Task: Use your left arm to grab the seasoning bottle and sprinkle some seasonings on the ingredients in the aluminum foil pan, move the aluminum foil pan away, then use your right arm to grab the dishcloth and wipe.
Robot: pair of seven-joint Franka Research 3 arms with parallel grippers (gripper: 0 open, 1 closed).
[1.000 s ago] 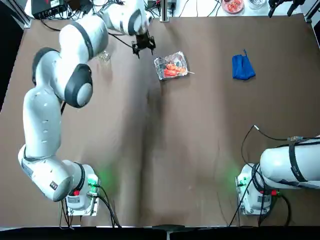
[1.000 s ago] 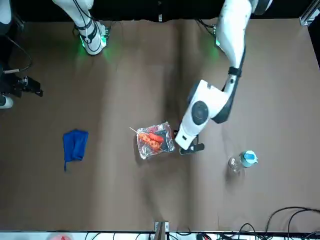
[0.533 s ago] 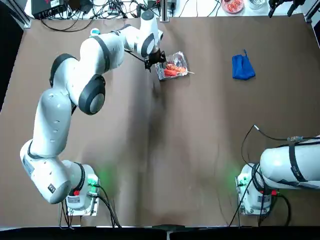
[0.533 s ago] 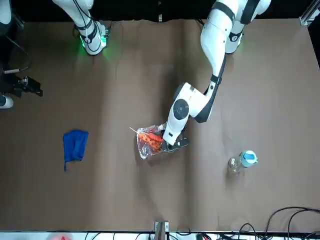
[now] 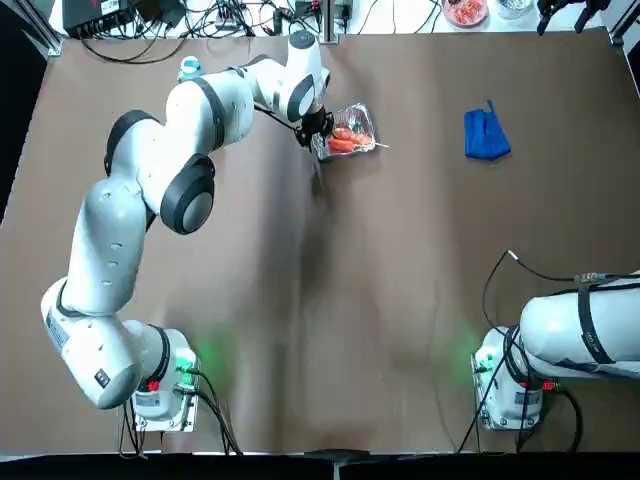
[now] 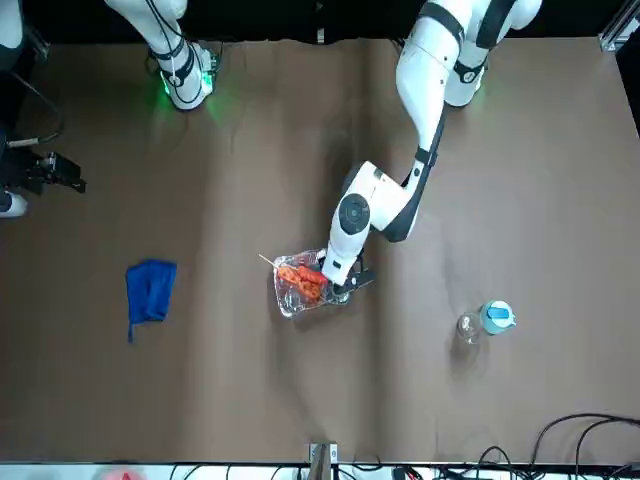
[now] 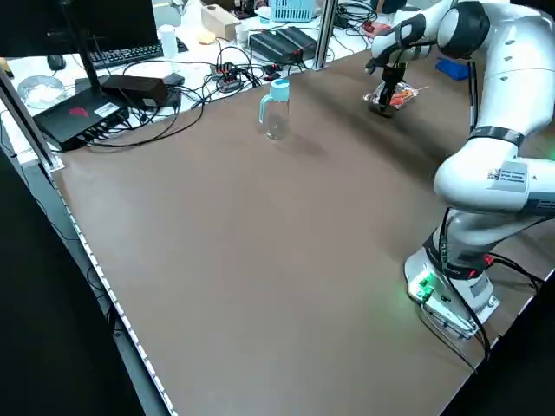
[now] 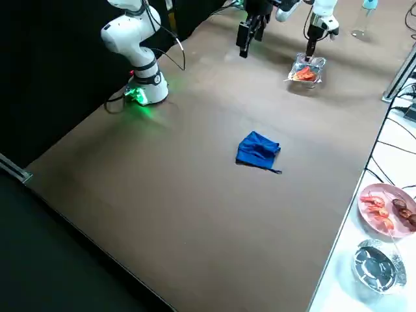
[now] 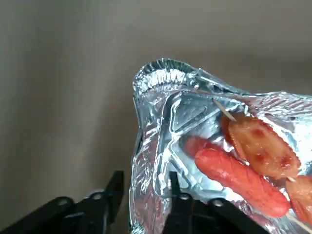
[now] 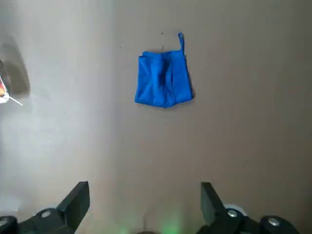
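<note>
- Seasoning bottle (image 5: 190,68): upright on the table (image 5: 400,300).
- My left pincer (image 9: 145,195): partly open at the foil pan's (image 5: 364,116) left edge; ingredients (image 5: 342,143) inside.
- Dishcloth (image 5: 486,134): right of the pan.
- My right pincer (image 10: 145,207): parked, wide open, empty.

White rounded arms (image 5: 125,220) with dark grey joint caps (image 5: 188,192) and black, screw-studded claws (image 9: 141,202).

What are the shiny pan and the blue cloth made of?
The pan looks like thin, shiny aluminum foil, because it has crinkles and bright glints. The cloth seems to be soft, dull woven fabric, maybe cotton or microfiber, since it folds and drapes.
</note>
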